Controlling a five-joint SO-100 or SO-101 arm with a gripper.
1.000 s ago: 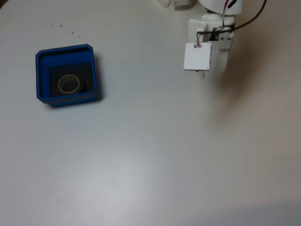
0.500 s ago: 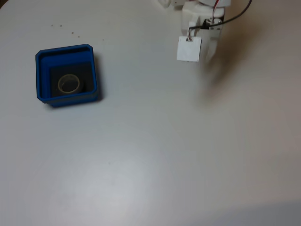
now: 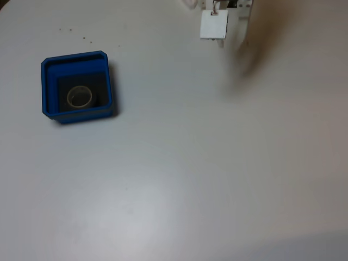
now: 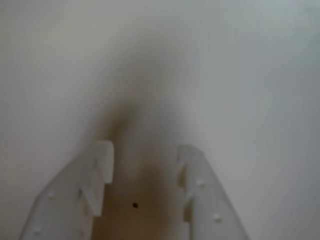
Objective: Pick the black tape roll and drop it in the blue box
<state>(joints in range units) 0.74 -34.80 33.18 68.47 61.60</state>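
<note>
Tape [image 3: 80,97] lying flat inside box [image 3: 77,87] nr table's [image 3: 174,179] left edge. Gripper [image 4: 145,157] (fingers apart w/ clear gap, holding nothing) hovering over bare table at far edge.

Arm [image 3: 220,19] at top edge of fixed view, right of centre. Gripper [image 4: 144,154] enters wrist view from bottom, fingers [image 4: 100,172] apart, nothing between.

- My fixed view is unevenly lit and soft, with a smeared brown shadow lying just right of the arm [image 3: 215,24] on the white table [image 3: 190,163].
- My wrist view is hazy: the gripper [image 4: 144,156] fingers are blurred, and a dark shadow runs between and beyond them.
</note>
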